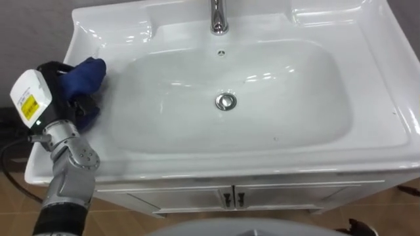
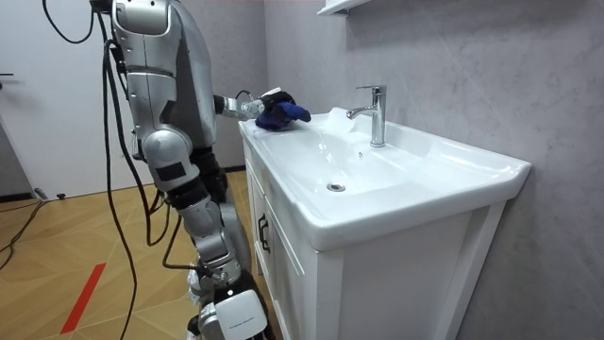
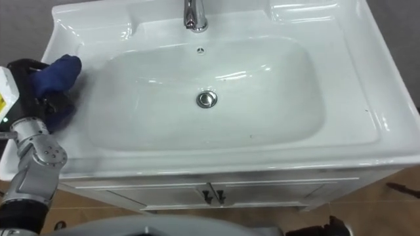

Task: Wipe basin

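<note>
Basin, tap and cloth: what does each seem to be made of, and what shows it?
Basin: probably glazed ceramic, white, glossy with sharp highlights. Tap: polished metal, mirror-bright. Cloth: soft blue fabric, bunched in folds in the left hand.

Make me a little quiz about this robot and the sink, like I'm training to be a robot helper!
1. What colour is the cloth that the left robot hand holds? A red, B blue, C yellow.
2. True or false: the cloth is at the left rim of the basin, away from the drain.
3. Fill the gap: the faucet stands at the basin's ___ edge.

Key: 1 B. 2 True. 3 back.
</note>
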Motion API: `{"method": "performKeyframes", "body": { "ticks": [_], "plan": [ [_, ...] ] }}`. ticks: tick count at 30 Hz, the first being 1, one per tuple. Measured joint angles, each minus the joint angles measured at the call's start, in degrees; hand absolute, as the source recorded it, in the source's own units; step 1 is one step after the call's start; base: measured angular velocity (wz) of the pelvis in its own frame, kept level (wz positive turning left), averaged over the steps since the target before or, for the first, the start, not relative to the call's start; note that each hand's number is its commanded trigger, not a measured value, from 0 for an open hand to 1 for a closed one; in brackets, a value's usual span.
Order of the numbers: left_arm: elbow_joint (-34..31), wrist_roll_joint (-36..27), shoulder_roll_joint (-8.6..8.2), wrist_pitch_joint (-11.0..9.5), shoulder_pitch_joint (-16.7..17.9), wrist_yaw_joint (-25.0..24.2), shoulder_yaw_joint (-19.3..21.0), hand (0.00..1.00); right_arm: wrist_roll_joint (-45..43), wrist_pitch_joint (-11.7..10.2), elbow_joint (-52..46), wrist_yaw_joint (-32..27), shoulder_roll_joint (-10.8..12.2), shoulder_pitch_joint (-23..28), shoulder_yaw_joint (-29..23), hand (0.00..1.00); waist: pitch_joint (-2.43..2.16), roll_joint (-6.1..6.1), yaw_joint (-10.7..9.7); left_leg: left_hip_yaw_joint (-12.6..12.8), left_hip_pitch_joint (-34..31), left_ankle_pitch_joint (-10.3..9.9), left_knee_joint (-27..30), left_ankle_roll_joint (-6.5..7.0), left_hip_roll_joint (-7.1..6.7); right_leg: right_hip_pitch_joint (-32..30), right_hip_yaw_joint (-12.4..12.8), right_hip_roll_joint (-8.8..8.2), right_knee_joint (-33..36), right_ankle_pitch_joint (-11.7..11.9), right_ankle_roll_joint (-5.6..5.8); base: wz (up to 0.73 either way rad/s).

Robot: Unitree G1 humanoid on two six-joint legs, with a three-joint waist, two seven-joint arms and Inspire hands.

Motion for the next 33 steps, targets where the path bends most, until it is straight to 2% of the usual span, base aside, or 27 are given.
{"method": "performKeyframes", "body": {
  "ticks": [9,10,11,13,33],
  "plan": [
    [0.00,-0.10,-0.02,0.13,0.00,0.04,-0.01,1.00,-0.11,0.00,-1.89,-0.22,0.10,0.52,0.02,0.00,-0.05,-0.13,-0.03,-0.18,0.03,0.00,-0.03,0.00,0.00,0.20,-0.21,-0.01,-0.01,0.00,0.00,0.00],
    [0.00,-0.10,-0.02,0.17,0.00,0.04,-0.01,0.92,-0.11,0.00,-1.89,-0.22,0.10,0.57,0.01,0.00,-0.05,-0.14,-0.07,-0.18,0.06,0.00,-0.03,0.00,0.00,0.22,-0.22,-0.02,-0.01,0.00,0.00,0.00],
    [0.02,-0.10,-0.04,0.19,0.00,0.05,-0.01,0.33,-0.08,0.00,-1.89,-0.23,0.11,0.63,0.02,0.00,-0.05,-0.16,-0.05,-0.18,0.13,0.00,-0.02,0.00,0.00,0.24,-0.20,-0.02,0.02,0.00,0.00,0.00],
    [0.18,-0.09,-0.08,0.18,0.01,0.04,-0.04,0.00,-0.09,0.00,-1.83,-0.24,0.13,0.67,0.02,0.00,-0.06,-0.19,-0.14,-0.18,0.19,0.00,-0.02,0.00,-0.01,0.29,-0.21,-0.03,0.02,0.00,0.00,0.00],
    [0.10,-0.06,-0.32,0.17,0.00,1.19,-0.04,0.00,-0.12,0.00,-1.71,-0.21,0.12,1.37,0.02,0.00,0.06,0.26,-0.54,-0.14,0.16,0.00,-0.03,0.00,-0.03,0.23,-0.16,-0.05,-0.07,-0.01,0.01,0.00]
  ]
}}
